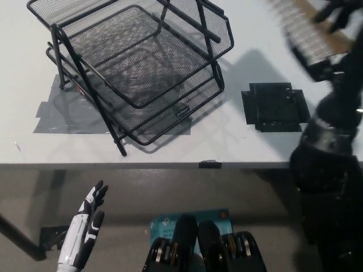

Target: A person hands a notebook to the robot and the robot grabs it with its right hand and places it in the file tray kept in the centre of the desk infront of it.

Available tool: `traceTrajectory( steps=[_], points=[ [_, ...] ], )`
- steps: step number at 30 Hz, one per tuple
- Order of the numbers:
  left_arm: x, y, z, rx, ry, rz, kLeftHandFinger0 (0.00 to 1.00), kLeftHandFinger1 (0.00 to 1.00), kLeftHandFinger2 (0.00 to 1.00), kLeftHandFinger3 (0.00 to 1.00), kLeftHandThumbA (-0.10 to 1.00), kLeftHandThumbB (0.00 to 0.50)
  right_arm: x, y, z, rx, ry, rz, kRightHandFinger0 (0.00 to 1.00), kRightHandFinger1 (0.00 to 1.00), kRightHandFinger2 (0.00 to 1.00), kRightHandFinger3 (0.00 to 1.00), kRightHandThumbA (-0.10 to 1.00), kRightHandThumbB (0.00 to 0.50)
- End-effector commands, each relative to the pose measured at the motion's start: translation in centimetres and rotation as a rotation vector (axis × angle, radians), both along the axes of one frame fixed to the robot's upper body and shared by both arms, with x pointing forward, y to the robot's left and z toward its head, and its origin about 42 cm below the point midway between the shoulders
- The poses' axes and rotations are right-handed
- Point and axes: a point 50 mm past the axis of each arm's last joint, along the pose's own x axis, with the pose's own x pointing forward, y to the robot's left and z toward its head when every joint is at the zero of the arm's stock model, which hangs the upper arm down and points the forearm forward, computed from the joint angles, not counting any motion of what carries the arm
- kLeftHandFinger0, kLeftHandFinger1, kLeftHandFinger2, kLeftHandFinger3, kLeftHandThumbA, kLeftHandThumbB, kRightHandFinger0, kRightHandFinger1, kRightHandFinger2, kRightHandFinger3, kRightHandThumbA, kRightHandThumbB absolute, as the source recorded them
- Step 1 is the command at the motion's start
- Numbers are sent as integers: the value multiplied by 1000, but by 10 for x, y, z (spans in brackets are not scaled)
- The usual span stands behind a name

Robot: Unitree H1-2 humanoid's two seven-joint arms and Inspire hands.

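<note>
Notebook [309,31] sits at two o'clock, blurred, spiral edge showing, raised above the desk [261,141]; file tray [136,68], black mesh and tiered, occupies eleven o'clock, well apart from it; black square patch [275,106] lies at three o'clock; right hand [334,22] appears clamped on the notebook, though blur hides the fingers; left hand [88,224] rests at seven o'clock below the desk edge, fingers apart, empty. Judged step: carrying; next move calls for a swing toward the tray.

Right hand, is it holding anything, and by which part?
The right hand holds the notebook, blurred, apparently near its lower end; the left hand holds nothing.
</note>
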Motion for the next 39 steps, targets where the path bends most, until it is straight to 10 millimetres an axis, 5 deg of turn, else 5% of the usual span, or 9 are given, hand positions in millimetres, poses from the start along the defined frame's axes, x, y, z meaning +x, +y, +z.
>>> traceTrajectory(
  steps=[1,8,12,20,29,39],
  points=[
    [-7,5,3,-3,-18,3,1000,1000,1000,1000,1000,420,0,25,8,-256,-156,10,0,0,0,63,698,0],
    [-9,4,1,-12,-8,17,1000,1000,1000,1000,1000,435,11,39,13,-405,-214,-13,0,0,90,81,877,0],
    [-8,4,-1,-14,-8,11,1000,1000,1000,1000,1000,416,20,42,16,-478,-238,-32,0,0,72,0,862,0],
    [-6,5,-1,-12,-10,0,1000,1000,1000,1000,1000,420,39,34,5,-651,-235,-106,0,0,0,0,829,5],
    [-5,3,2,-13,-4,-9,1000,1000,1000,1000,1000,429,47,33,2,-719,-254,-119,0,0,0,27,761,0],
    [-4,1,4,-9,-8,-22,1000,1000,1000,1000,1000,431,59,34,15,-691,-256,-138,0,0,0,53,823,0]
  ],
)
